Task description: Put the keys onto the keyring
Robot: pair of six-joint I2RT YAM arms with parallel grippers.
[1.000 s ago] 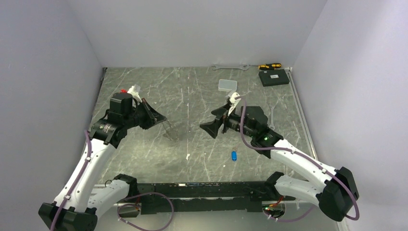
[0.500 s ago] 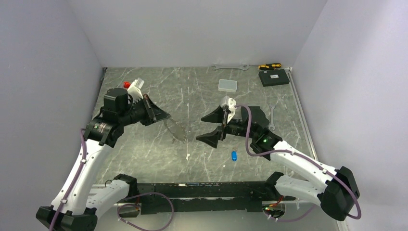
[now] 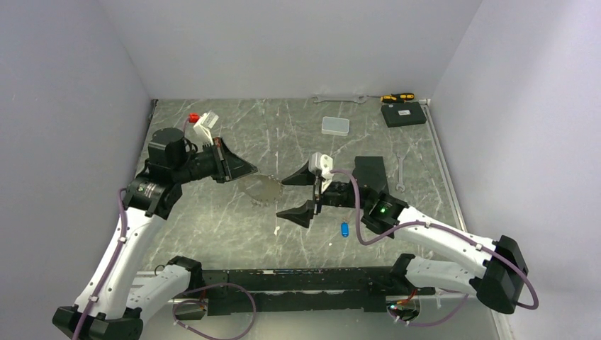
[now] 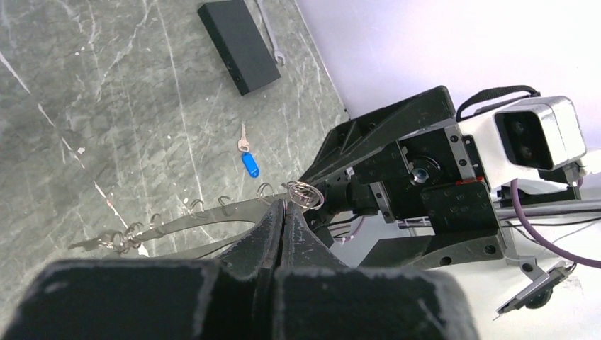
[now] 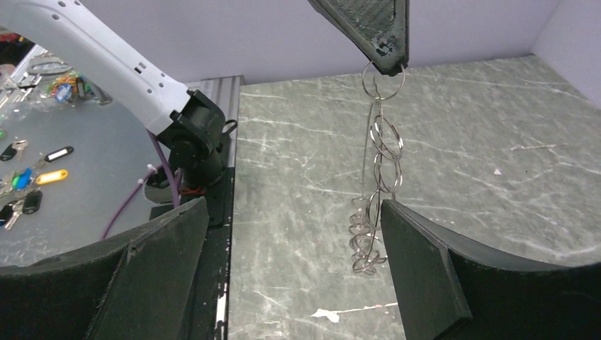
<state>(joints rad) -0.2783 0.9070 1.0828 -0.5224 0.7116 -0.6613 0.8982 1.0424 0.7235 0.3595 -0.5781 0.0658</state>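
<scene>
Left gripper (image 3: 252, 170) is pinched shut on the top of the keyring (image 3: 264, 187), holding it clear of the table (image 3: 212, 219) so the loops dangle below its tips. Facing it, the right gripper (image 3: 282, 197) is spread wide and empty, the hanging ring just ahead of its fingertips. I'd call this the presenting step, with no key threaded yet. Next the right gripper takes the keyring from the left one; the blue tag (image 3: 344, 229) lies behind its fingers, beneath its wrist, attached to the pale key (image 4: 243, 140). The ring's opening is lost among overlapping loops.
</scene>
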